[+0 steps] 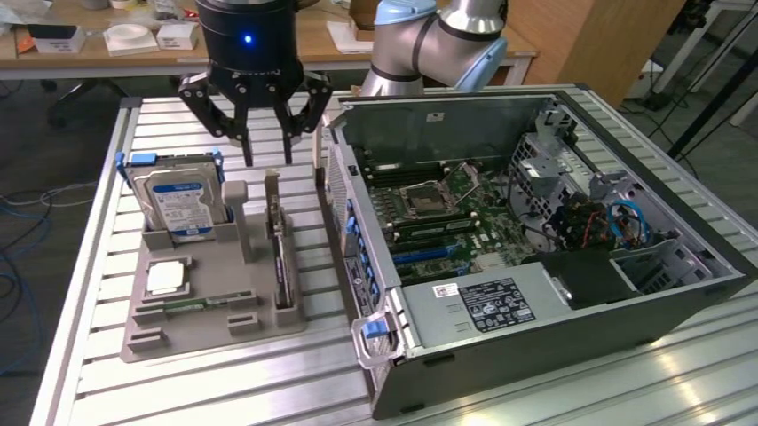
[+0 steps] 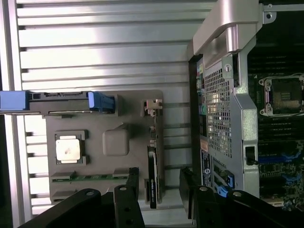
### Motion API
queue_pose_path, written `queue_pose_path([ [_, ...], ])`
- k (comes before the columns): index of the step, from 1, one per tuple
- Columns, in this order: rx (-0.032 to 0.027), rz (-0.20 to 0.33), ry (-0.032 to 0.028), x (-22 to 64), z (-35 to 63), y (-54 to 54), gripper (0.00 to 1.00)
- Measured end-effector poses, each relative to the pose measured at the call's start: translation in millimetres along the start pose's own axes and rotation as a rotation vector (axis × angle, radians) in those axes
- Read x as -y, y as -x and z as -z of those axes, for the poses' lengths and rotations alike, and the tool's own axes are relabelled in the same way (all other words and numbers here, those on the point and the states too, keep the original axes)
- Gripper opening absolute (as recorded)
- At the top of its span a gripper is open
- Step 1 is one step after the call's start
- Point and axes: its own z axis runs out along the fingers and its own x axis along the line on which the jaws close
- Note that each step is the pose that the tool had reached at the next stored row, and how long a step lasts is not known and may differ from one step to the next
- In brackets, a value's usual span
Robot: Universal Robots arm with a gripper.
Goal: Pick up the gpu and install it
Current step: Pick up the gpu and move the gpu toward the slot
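The gpu (image 1: 280,257) is a thin black card standing on edge in a slot of the grey holder tray (image 1: 213,333), to the exterior view's left of the open computer case (image 1: 533,311). My gripper (image 1: 269,160) hangs open above the far end of the card, clear of it and holding nothing. In the wrist view the gpu (image 2: 152,175) runs edge-on between my two dark fingers (image 2: 133,190), with a gap on both sides. The motherboard (image 1: 450,213) lies exposed inside the case, with blue and black slots in a row.
The tray also holds a silver hard drive (image 1: 177,200) with blue clips, a processor chip (image 1: 166,278) and a green memory stick (image 1: 195,304). The case's side wall (image 2: 228,109) stands close beside the tray. Everything rests on a slatted metal table (image 1: 95,373).
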Motion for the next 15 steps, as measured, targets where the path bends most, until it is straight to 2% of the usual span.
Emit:
queue_pose_path([
  [15, 0.0, 0.0, 0.0, 5.5, -2.8, 0.3, 0.47],
])
